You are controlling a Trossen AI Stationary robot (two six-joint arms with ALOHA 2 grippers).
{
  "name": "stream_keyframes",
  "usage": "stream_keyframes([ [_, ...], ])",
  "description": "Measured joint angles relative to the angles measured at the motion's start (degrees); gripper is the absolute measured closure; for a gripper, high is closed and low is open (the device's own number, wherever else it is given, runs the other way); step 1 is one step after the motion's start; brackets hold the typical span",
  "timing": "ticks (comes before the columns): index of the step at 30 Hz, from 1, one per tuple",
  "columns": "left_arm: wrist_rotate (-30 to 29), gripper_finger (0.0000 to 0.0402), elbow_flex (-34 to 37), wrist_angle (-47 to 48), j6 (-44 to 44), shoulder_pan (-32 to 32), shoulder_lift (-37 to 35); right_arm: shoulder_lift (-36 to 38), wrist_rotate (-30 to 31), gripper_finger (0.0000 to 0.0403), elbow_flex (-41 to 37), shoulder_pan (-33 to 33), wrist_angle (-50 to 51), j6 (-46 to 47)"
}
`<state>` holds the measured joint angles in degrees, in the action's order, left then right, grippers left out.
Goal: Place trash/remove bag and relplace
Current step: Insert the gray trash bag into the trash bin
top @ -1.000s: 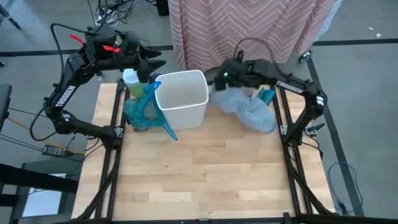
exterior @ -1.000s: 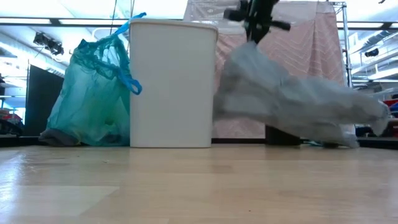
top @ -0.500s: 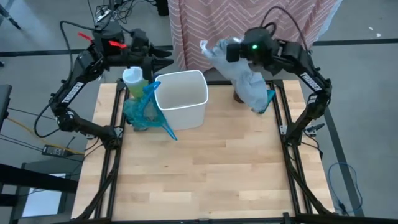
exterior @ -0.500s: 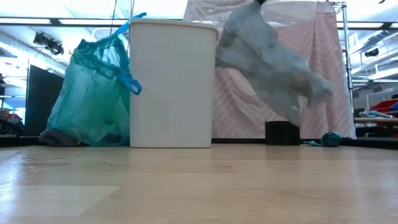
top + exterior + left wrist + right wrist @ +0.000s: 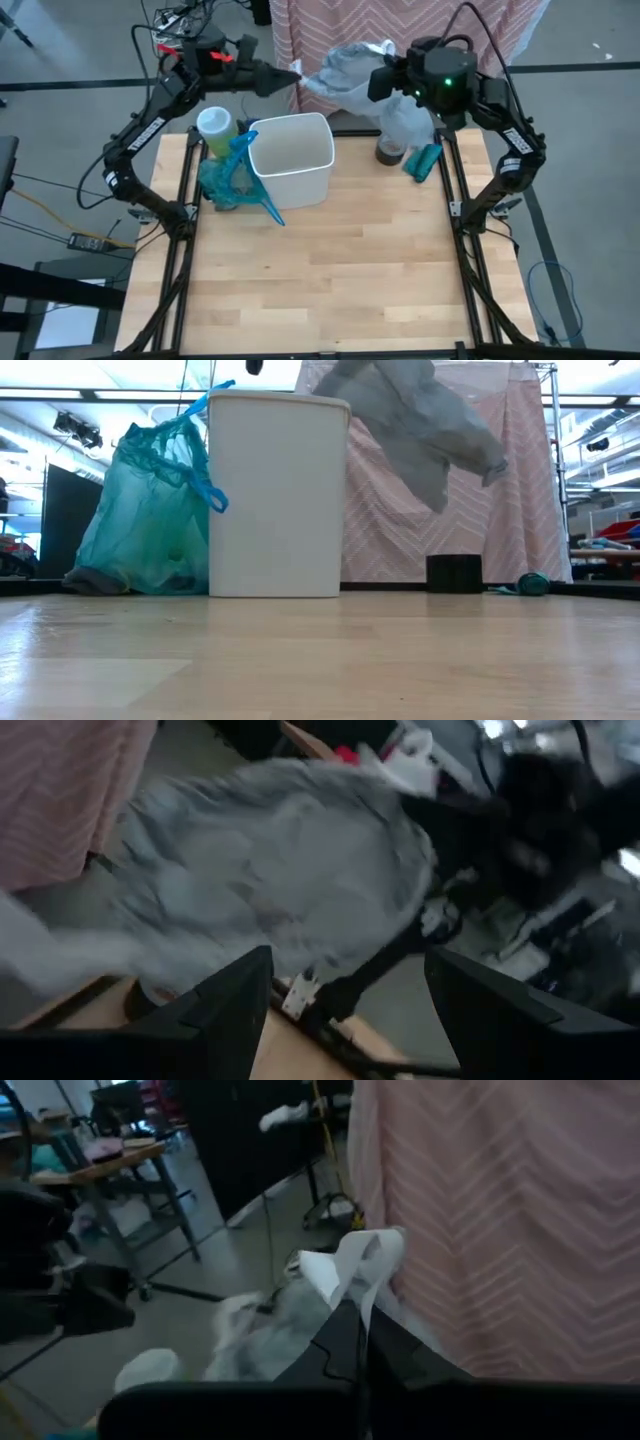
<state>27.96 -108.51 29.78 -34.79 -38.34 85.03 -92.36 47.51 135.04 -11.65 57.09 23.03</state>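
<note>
Hanging above the counter's (image 5: 330,270) 12 o'clock edge, the pale grey bag (image 5: 350,78) is pinched in the right pincer's (image 5: 385,80) closed jaws. The left pincer (image 5: 290,78) gapes wide at its 9 o'clock side, gripping nothing.

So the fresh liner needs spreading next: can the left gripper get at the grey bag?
Probably yes. The left gripper is open beside the grey bag, which the shut right gripper holds up behind the white bin; nothing lies between.

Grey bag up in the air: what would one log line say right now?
right pincer: shut on grey bag, lifted behind bin | left pincer: open, reaching for it | teal bag: beside bin
</note>
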Motion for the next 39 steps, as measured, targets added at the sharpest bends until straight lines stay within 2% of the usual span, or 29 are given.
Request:
stream_keyframes([
  [7, 0.1, 0.0127, 0.0, -2.5, -18.7, -5.5, 0.6, 1.5, 11.4, 0.0403, 0.0, 2.8, -0.1, -3.7],
  [10, 3.2, 0.0127, 0.0, -4.5, -26.1, -6.6, 0.2, 1.5, 16.1, 0.0403, 0.0, 2.6, -0.4, -4.0],
  [13, 5.1, 0.0127, 0.0, -7.5, -31.5, -6.7, -0.3, 0.8, 17.6, 0.0403, 0.0, 1.0, -2.6, -5.1],
  [18, 5.3, 0.0127, 0.0, -10.4, -36.0, -6.7, -0.7, -0.5, 16.8, 0.0403, -0.2, -1.9, -8.3, -11.4],
  [22, 5.5, 0.0127, 0.0, -10.0, -37.0, -7.8, -0.7, -0.6, 15.3, 0.0403, -0.1, -3.8, -17.8, -18.5],
  [25, 5.5, 0.0127, 0.0, -10.0, -38.9, -7.9, -0.7, -0.6, 11.9, 0.0403, -0.1, -4.5, -26.5, -25.4],
  [29, 5.6, 0.0127, 0.0, -10.4, -39.1, -7.7, 0.4, -0.6, 7.6, 0.0403, 0.0, -4.7, -35.2, -30.2],
  [39, 5.0, 0.0127, 0.0, -10.7, -37.4, -7.7, 3.1, -0.6, 3.7, 0.0403, 0.0, -4.1, -40.8, -33.3],
])
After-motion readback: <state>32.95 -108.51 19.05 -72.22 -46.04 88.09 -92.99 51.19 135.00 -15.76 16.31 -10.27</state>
